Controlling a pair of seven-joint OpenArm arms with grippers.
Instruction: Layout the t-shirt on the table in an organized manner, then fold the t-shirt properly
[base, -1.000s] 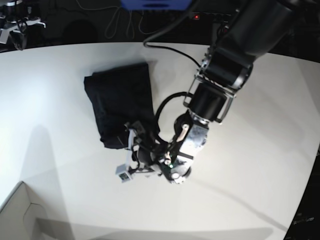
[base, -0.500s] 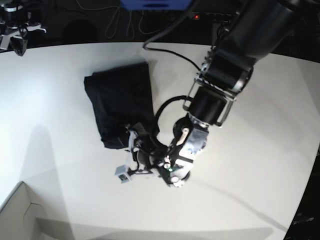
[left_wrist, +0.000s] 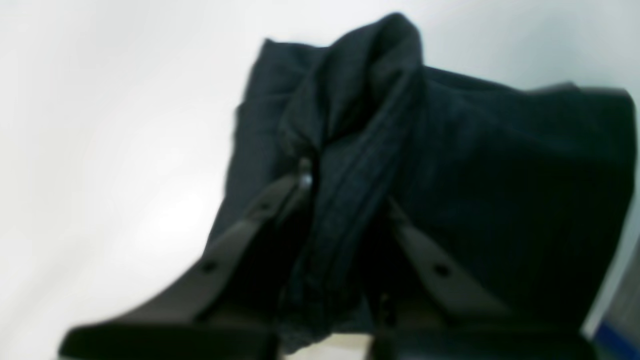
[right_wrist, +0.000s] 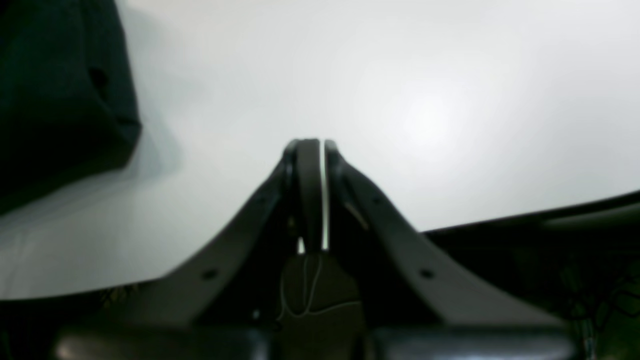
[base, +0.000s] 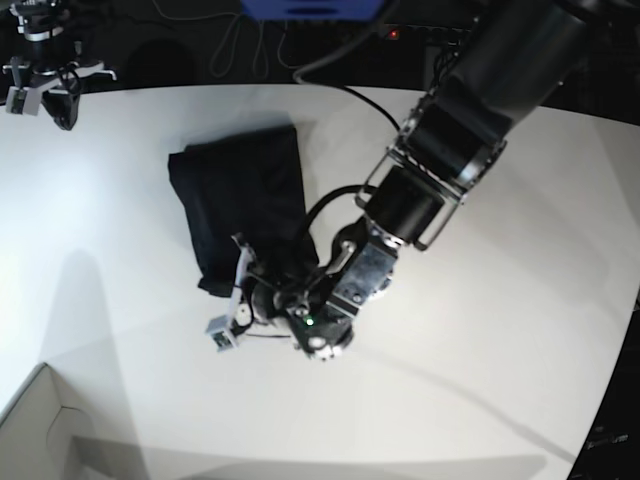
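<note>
Two claws: the left gripper (left_wrist: 345, 200) pinches a fold of the black t-shirt (base: 240, 205); the right gripper (right_wrist: 311, 150) is clenched, holding nothing.

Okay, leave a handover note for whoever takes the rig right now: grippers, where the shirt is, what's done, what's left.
Left gripper: shut on a bunched ridge at the near edge of the t-shirt.
Right gripper: shut, empty, parked over the far left edge of the table, away from the shirt.
T-shirt: black, lying as a narrow folded bundle on the white table.
Done: shirt appears already folded into a strip.
Left: carry the pinched end over to complete the fold, then release and tidy. How many folds remain cannot be told.
</note>
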